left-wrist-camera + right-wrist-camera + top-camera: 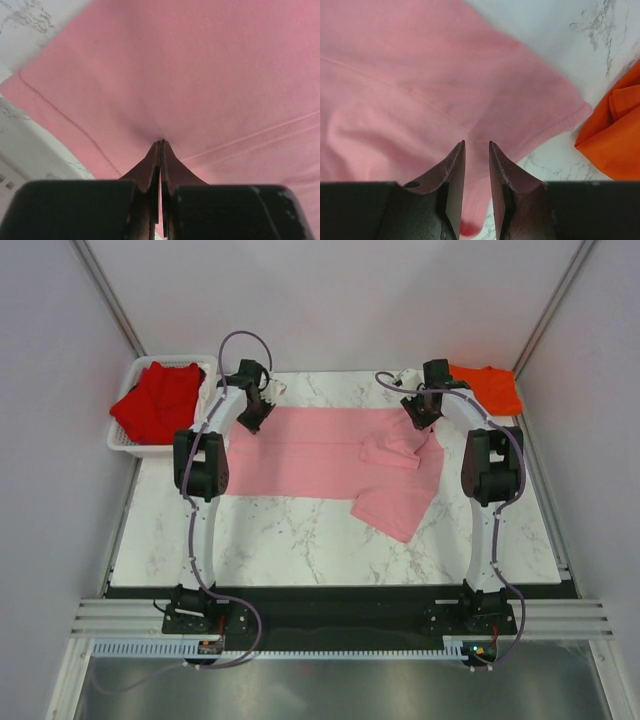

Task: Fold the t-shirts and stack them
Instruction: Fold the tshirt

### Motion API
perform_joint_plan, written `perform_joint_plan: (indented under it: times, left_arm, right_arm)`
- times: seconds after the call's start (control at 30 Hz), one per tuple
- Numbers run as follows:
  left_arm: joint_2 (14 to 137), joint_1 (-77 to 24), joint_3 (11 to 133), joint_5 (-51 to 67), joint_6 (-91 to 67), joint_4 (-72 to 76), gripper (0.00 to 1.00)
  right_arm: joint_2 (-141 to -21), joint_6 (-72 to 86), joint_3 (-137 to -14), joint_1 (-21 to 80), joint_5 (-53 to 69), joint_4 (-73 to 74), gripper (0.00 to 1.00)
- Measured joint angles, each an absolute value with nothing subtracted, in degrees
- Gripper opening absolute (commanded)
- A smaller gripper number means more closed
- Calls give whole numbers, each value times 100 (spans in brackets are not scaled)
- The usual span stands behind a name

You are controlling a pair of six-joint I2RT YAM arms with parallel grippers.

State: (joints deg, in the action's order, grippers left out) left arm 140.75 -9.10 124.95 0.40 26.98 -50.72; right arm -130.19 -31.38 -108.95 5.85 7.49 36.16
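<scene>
Marble-look table (280,540): smooth top. Risk: cloth dragged by one corner may slide rather than crease.

Pink shirt (330,455): largest piece, spread across the far half of the table between the two arms. Risk: neither side is pinched, so a lift now would likely leave the shirt lying on the table. Look: soft, thin, plain, with hem stitching visible. It lies mostly flat on the left, while the sleeve and lower right part are doubled over and crooked.

Red shirt (155,400): heaped unfolded in the white basket (120,440), far left.

Orange shirt (487,387): folded, far right corner, near the pink sleeve. Snagging risk judged small.

Left gripper (161,145): jaws pressed together, resting on the pink shirt near its far-left edge.

Right gripper (476,147): jaws slightly parted above the pink cloth, gripping nothing.
</scene>
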Motion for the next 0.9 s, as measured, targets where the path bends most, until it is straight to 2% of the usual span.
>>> perform_joint_plan:
  times: [0.43, 0.8, 0.9]
  left_arm:
    - [14599, -786, 13286, -403, 2711, -5041, 2]
    - [14324, -762, 13015, -309, 2705, -5030, 2]
    - [13987, -801, 12954, -281, 2659, -5089, 6]
  right_arm:
    - [-14320, -3170, -12455, 567, 209, 3306, 33]
    - [-14009, -3170, -12221, 550, 200, 3210, 37]
    - [-13546, -3201, -11985, 541, 427, 3162, 38]
